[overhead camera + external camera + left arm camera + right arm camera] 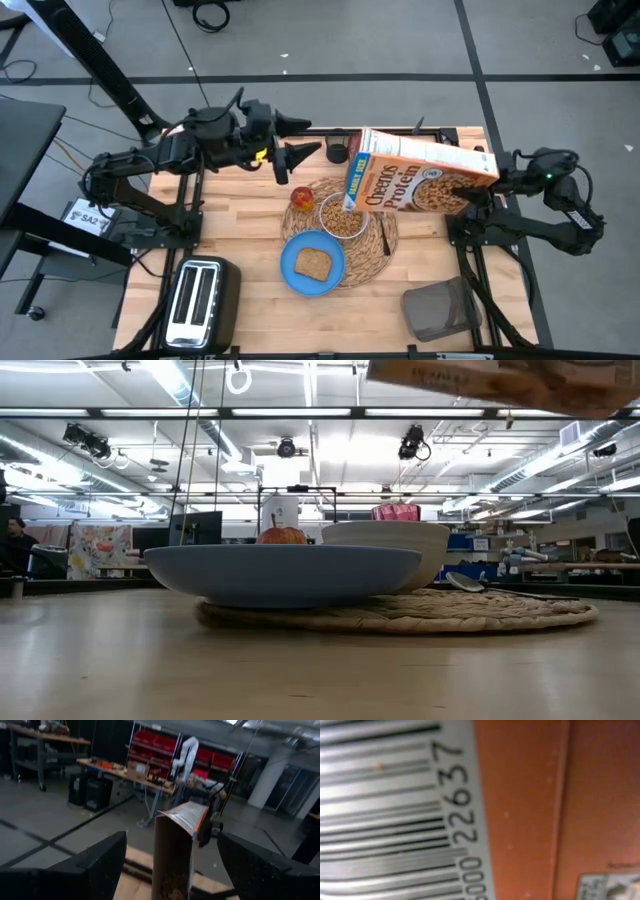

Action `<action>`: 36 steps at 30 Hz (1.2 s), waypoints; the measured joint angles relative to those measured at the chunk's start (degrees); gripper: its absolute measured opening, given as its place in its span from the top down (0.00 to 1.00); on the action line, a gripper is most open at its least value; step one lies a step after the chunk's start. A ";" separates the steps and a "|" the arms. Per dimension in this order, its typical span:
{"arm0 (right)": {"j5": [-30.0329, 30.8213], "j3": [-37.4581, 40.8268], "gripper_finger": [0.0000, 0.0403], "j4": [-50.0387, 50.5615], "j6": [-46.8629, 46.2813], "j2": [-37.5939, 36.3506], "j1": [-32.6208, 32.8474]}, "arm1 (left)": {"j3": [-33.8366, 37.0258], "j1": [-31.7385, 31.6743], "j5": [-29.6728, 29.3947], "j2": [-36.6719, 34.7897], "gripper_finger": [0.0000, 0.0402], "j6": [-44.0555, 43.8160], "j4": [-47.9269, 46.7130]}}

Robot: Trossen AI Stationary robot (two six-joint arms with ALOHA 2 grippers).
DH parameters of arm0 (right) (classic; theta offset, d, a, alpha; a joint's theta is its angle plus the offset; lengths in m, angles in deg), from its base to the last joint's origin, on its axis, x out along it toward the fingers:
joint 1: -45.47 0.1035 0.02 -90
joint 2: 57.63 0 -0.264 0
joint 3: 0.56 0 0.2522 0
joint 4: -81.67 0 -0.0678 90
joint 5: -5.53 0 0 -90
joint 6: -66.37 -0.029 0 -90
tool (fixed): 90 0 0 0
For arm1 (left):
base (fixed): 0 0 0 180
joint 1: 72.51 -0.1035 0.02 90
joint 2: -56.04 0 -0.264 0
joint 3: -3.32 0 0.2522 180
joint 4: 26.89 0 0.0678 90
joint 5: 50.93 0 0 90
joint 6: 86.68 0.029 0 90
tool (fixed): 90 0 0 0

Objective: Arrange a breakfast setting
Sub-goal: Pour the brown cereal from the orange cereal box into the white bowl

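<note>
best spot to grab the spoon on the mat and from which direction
Probably the handle of the spoon, from straight above. It lies flat on the straw mat right of the bowl, handle pointing toward the table's front edge. The right gripper is nearest, but it holds the cereal box.

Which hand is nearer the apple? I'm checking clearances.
Left. The left hand hangs open just beyond the apple; the right hand holds the Cheerios box across the placemat.

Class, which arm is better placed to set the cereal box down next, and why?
Right: its pincer already grips the Cheerios box, tipped over the bowl. The left pincer hangs open and empty.
</note>
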 joint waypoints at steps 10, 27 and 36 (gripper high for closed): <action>0.10 0.00 0.39 -17.71 -7.70 0.04 0.00 | 0.00 0.07 -0.04 0.05 0.21 0.74 8.94; 4.71 0.83 0.39 -62.06 -17.29 13.37 -0.02 | 0.00 0.42 -0.53 10.11 0.21 8.41 28.86; 4.79 0.83 0.39 -87.16 -24.07 26.69 0.00 | 0.00 0.42 2.07 13.65 0.21 10.04 38.40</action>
